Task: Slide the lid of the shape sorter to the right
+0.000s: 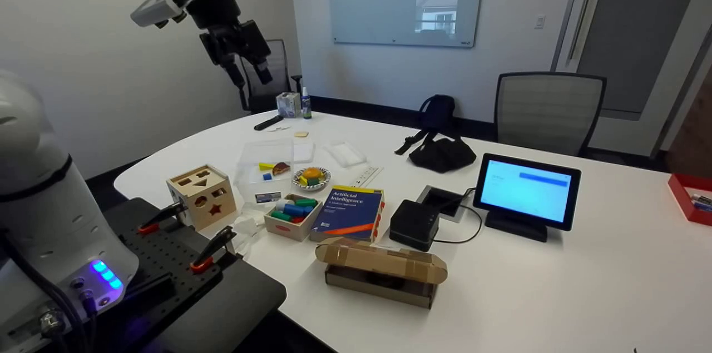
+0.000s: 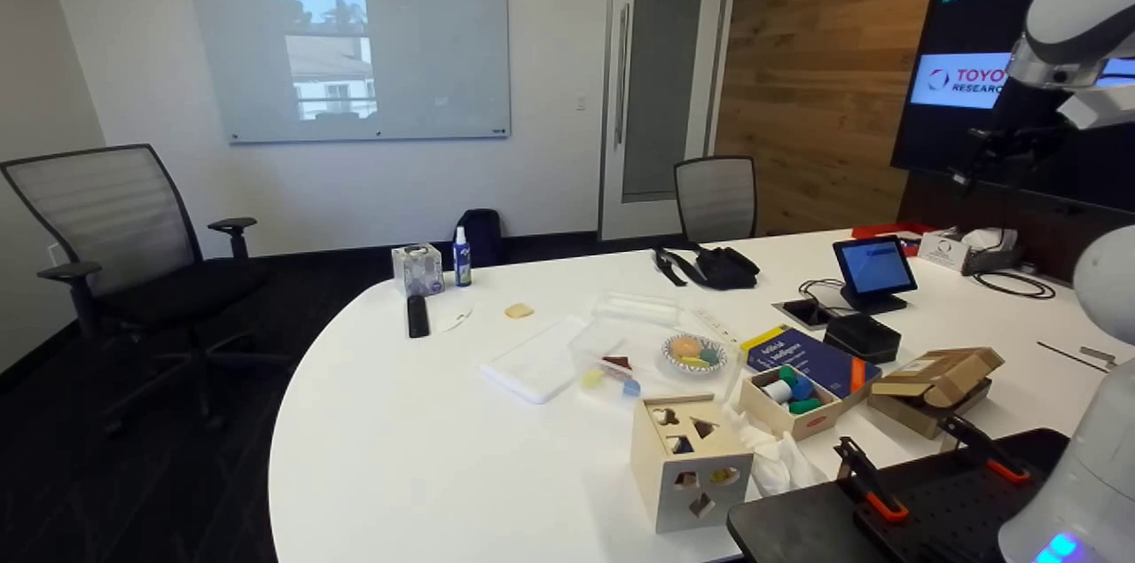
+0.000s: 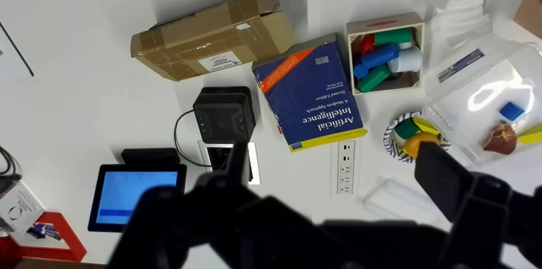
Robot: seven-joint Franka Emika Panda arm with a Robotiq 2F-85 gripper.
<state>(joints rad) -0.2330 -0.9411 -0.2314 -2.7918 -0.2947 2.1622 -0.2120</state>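
The shape sorter (image 1: 214, 209) is a light-wood cube with cutout holes, near the clamp-fitted black mount; it also shows in an exterior view (image 2: 656, 483). Its lid (image 1: 192, 189), a flat wooden panel with shape holes, lies on top of the cube and is also seen from above in an exterior view (image 2: 723, 437). In the wrist view only a wooden corner of the sorter (image 3: 527, 8) shows at the right edge. My gripper (image 1: 255, 86) is high above the table, apart from the sorter. Its fingers are spread wide with nothing between them in the wrist view (image 3: 334, 161).
A box of coloured blocks (image 1: 286, 229), a blue book (image 1: 347, 214) and a cardboard box (image 1: 384, 261) stand beside the sorter. A clear plastic container (image 2: 590, 368) and a patterned bowl (image 1: 296, 183) lie behind. Clamps (image 1: 214, 247) stick up near the sorter. A tablet (image 1: 528, 192) stands farther off.
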